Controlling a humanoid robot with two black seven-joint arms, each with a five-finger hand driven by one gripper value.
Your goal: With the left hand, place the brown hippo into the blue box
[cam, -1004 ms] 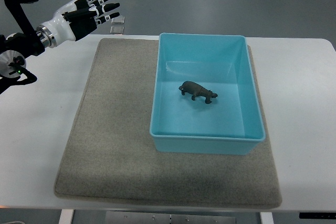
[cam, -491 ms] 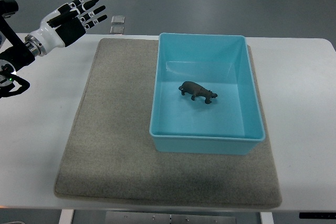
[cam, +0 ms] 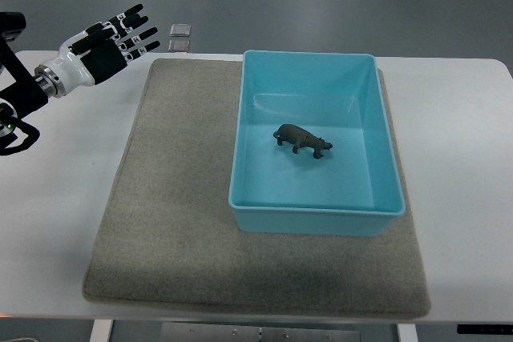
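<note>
**Hippo's in the box, left robot hand empty off to the side**

The small brown plastic hippo figure (cam: 302,139) is standing on its feet on the floor of the open light-blue plastic box (cam: 317,223), roughly in the middle, clear of all four walls. So going by how things lie, the placing part looks done to me.

Using the box as the landmark: it sits on a grey felt-like rectangular mat (cam: 172,198), toward the mat's right side, and the mat lies on a white table (cam: 461,158). The left robot hand (cam: 108,38) (white and black, jointed fingers) is well to the left of the box and a bit beyond its far left corner, above the table edge, fingers spread and holding nothing. The right one isn't in the shot at all. There are also two small clear square things (cam: 179,37) just past the far edge of the table, left of the box; too small to tell what they are.

My guess on handling: the hippo looks like a hard moulded toy, so light, stiff, not fragile, maybe a little slick. If it ever needs picking up again, I'd pinch across the fat barrel of the body from both flanks. Legs and snout look too thin and tapered to hold well, and it could tip over easily if nudged.
</note>
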